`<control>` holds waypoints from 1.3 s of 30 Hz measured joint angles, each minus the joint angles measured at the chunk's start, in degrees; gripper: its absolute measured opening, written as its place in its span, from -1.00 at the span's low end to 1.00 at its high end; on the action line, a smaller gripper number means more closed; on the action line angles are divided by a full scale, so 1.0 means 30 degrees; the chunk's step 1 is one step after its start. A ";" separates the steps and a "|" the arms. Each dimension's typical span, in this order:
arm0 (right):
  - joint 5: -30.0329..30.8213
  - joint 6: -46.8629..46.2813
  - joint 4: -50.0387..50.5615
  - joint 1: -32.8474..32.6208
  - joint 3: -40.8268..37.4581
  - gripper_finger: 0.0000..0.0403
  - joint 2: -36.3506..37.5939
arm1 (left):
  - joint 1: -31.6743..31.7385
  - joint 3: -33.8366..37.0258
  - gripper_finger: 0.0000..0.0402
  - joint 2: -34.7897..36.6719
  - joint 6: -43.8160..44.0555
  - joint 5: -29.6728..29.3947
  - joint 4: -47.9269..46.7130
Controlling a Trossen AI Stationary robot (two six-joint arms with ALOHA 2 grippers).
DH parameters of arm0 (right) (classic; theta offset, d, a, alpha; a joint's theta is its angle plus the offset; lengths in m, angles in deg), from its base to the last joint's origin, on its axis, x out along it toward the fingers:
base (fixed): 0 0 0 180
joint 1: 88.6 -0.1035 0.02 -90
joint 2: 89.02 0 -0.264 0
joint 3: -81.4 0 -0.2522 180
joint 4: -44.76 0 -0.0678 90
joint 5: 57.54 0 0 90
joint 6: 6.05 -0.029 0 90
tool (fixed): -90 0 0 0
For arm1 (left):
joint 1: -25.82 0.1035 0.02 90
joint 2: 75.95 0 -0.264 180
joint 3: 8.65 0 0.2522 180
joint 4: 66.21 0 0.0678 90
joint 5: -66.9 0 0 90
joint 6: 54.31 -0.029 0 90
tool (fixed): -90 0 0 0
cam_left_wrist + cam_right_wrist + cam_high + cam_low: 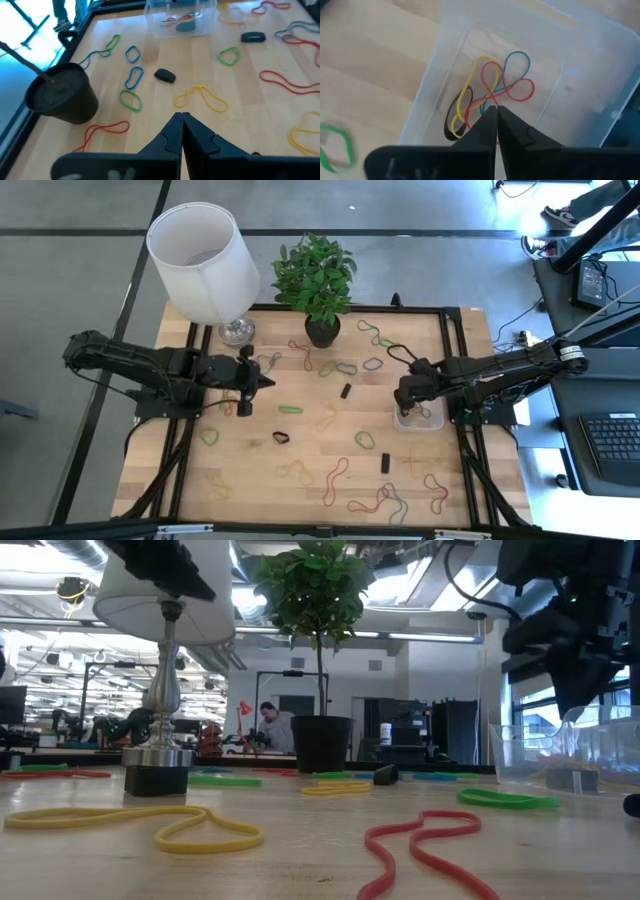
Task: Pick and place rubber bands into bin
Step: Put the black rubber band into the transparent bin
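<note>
1. Hovering over the bin (580, 70), the right claw (496, 112) is pressed together; red, yellow, teal rubber bands (495, 85) lie inside.
2. Left claw (181, 120) pressed together, moving mid-worktop (250, 460) above loose bands.

A wooden table (250, 465) with a black frame fills the middle of the scene. At its far left corner stands a lamp with a white shade (203, 260) on a silvery metal base (236, 331). Just right of it, at the far edge, a leafy green plant (316, 275) grows from a black pot (322, 332). Small black rectangular blocks lie on the wood: one near the centre (346, 391), another nearer and to the right (385, 463). Off the table's right side sit a keyboard (610, 448) and a dark desk. In the room beyond, a person (272, 726) sits at a workstation.
</note>
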 joint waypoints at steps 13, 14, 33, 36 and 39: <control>-0.0784 0.4374 -0.0058 -0.0858 0.0000 -0.92 0.0000 | -0.2626 -0.6189 -0.99 -0.7668 0.4077 -0.1897 -0.4127; -0.0784 0.4423 -0.0058 -0.1027 0.0000 -0.92 0.0000 | -0.2824 -0.6768 -0.99 -0.8323 0.4350 -0.1900 -0.4533; 0.3327 0.5464 -0.1946 -0.9414 -0.0007 -0.92 0.6034 | -0.5405 -1.0761 -0.98 -1.4741 0.6368 -0.0730 -0.6496; 0.4159 0.5461 -0.1905 -1.0175 -0.0007 -0.92 0.6867 | -0.5255 -1.0761 -0.98 -1.5105 0.6494 -0.0287 -0.6567; 0.4408 0.5425 -0.1890 -1.0469 0.0000 -0.92 0.7310 | -0.4986 -1.0762 -0.96 -1.5491 0.7196 0.0806 -0.6988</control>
